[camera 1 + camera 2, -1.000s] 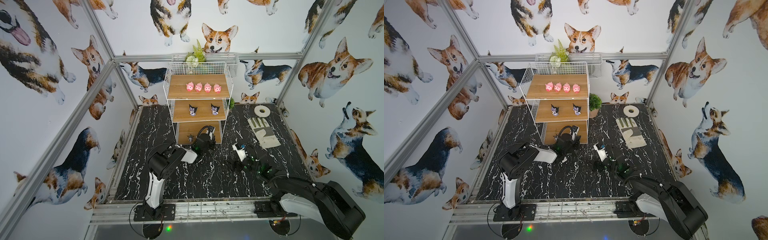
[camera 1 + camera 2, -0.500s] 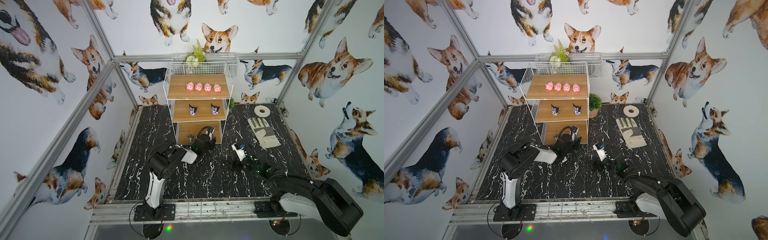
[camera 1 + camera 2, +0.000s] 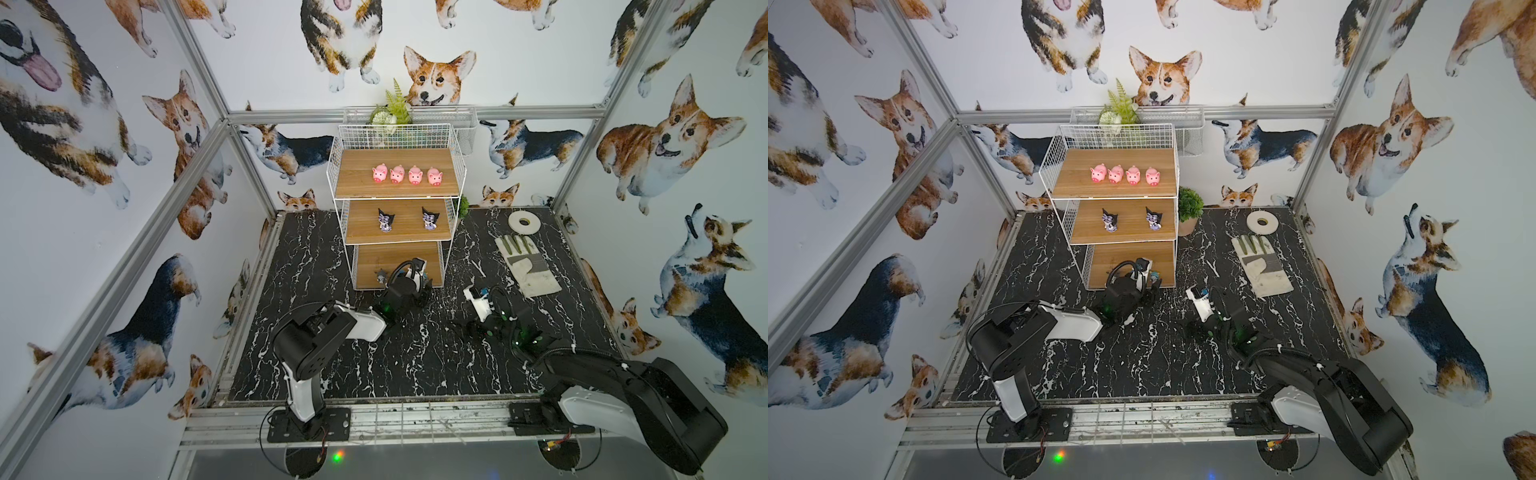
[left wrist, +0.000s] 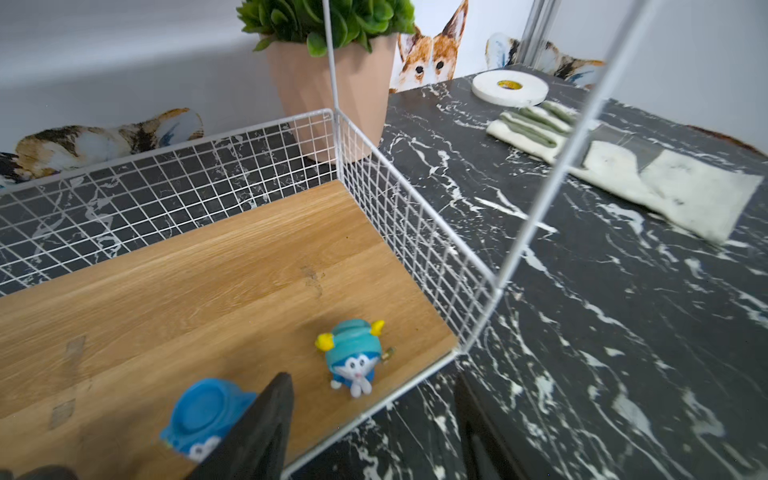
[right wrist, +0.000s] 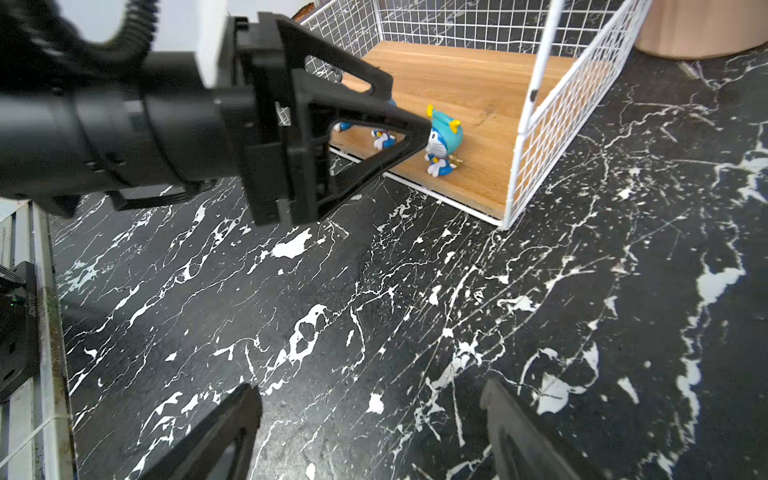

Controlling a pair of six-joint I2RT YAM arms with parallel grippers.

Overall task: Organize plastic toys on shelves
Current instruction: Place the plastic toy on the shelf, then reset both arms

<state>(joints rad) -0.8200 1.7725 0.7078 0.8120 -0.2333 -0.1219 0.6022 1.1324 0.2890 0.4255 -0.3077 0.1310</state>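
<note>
Black white-veined marble-look tabletop is enclosed by corgi-print walls. Tall white wire-mesh rack w/ 3 stepped light-brown wood-grain boards is set at back centre. Four pink plastic pigs are lined up in a row on the top board. Two black-and-purple pointy-eared figurines are stood apart on the mid board. On the btm board, a teal cat-faced figurine w/ yellow horns is stood upright near the front edge, close to the corner on the glove side. L gripper is held at that board's front edge, fingers spread apart, nothing gripped. Teal figurine is at the tips, w/ gaps seen to both fingers in the left wrist view. A second blue figurine is seen next to it, partly hidden by one finger. R gripper is held low over bare tabletop near the rack's front, fingers wide apart, nothing between them. White-and-grey work glove and white tape roll are laid flat on the tabletop to the rack's right. Green plant in a peach pot is placed just beside the rack's rear right corner.
</note>
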